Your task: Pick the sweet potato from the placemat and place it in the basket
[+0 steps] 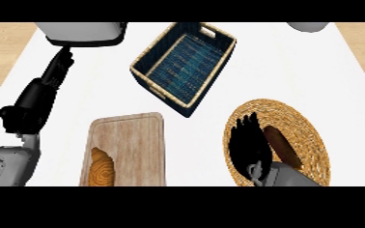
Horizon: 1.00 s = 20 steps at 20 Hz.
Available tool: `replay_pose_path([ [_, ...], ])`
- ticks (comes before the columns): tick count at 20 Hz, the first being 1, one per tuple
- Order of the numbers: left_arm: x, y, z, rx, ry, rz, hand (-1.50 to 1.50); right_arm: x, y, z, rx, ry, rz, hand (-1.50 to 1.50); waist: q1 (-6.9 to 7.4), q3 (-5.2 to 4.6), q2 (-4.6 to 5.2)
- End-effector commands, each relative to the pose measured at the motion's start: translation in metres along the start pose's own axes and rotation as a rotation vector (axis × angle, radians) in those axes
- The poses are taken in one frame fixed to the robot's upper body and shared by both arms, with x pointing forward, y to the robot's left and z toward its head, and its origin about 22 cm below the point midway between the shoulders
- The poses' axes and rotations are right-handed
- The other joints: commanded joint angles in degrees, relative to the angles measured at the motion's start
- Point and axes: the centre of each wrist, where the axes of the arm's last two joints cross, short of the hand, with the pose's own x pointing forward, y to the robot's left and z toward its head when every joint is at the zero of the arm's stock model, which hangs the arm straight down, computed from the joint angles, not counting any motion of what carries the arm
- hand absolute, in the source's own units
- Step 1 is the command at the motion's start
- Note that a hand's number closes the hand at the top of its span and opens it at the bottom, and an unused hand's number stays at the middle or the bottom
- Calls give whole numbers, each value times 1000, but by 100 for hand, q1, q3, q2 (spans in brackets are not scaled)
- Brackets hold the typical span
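The right hand [247, 142], fingers spread apart, is hovering beside the brown oblong sweet potato [281, 144], which is lying at its three o'clock, long axis running eleven-to-five on the round woven placemat [310, 125].

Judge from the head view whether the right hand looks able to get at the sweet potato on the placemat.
Probably yes. The right hand is already over the woven placemat, its open fingers just left of the sweet potato, and nothing lies between them. The basket stands clear of it.

Kitchen counter, cutting board [128, 147], woven placemat [314, 140], basket [184, 63]
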Motion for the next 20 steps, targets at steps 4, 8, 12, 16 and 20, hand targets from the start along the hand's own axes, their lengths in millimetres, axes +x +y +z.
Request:
replay_pose_path([
  [4,9,-4,-2,-16,-5,11,0,-13,35,-25,-36,1,-12,-150,16,2,4],
  [8,5,-2,2,16,-7,-8,0,-4,25,-20,-62,-20,7,-150,7,0,-3],
  [12,9,-7,-3,-14,-8,-9,0,-13,33,-20,-75,-21,-11,-150,-4,0,-3],
  [16,-2,-19,8,2,-3,-2,0,-21,50,-36,-76,-20,-40,-150,6,0,0],
  [20,-7,-23,11,6,-4,-9,0,-2,59,-46,-53,-11,-27,-150,5,0,1],
])
